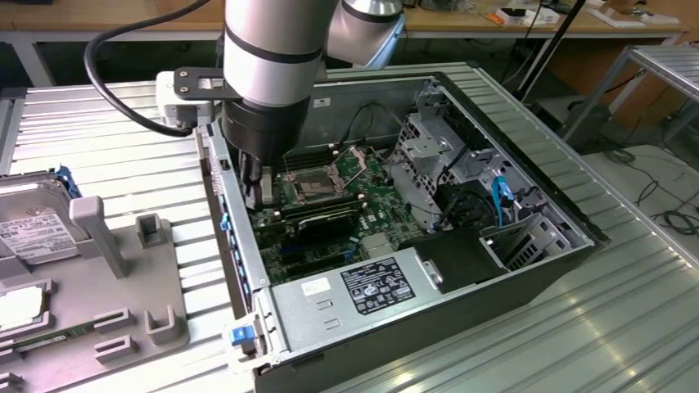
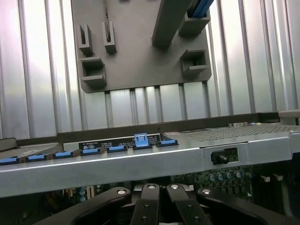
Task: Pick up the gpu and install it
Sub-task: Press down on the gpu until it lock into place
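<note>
**Position.** The gripper point(image 1: 260, 193) is lowered into the open computer case point(image 1: 513, 307), close to the case wall nearest the grey holding fixture point(image 1: 131, 307). In the wrist view the fingers point(image 2: 149, 206) are pressed together with no gap between them. The gpu point(image 1: 322, 218) appears as a dark, narrow card standing on edge on the motherboard point(image 1: 366, 192). It runs away from the fingers toward the middle of the case, and its near end is a short way from the fingertips. The fingers do not pinch that end. The CPU socket point(image 1: 311, 184) lies just beyond the card, and the power supply point(image 1: 372, 282) sits well apart on the card's other side.

**Handling properties (judgement).** The card is likely light, thin and stiff, and it will crack rather than bend. Components on its faces are fragile. Its bare board edges offer little friction.

**Grip location (judgement).**
- Grip across the board's thickness at the upper edge, near the bracket end.
- Avoid the contact edge and any raised parts.
- Apply seating force straight along the slot. A tilted card may bind.
</note>
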